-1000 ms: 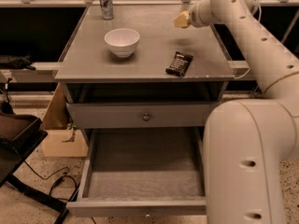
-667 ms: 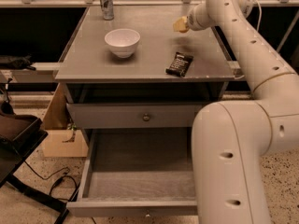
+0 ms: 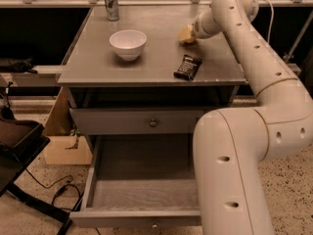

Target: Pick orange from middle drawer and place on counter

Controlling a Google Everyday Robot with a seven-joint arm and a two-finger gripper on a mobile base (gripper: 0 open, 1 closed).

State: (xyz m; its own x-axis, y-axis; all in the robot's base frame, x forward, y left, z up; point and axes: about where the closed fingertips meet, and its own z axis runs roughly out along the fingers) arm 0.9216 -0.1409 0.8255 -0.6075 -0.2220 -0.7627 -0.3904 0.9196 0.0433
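One move left, likely: already opening gripper (image 3: 189, 33) fingers around orange, low over bench's (image 3: 156, 62) far right, for gentle release.

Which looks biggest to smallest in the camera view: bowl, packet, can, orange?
1. Bowl.
2-3. Packet and can look alike; the can stands farther back, so unsure.
4. Orange, at the claw, back right of the counter.
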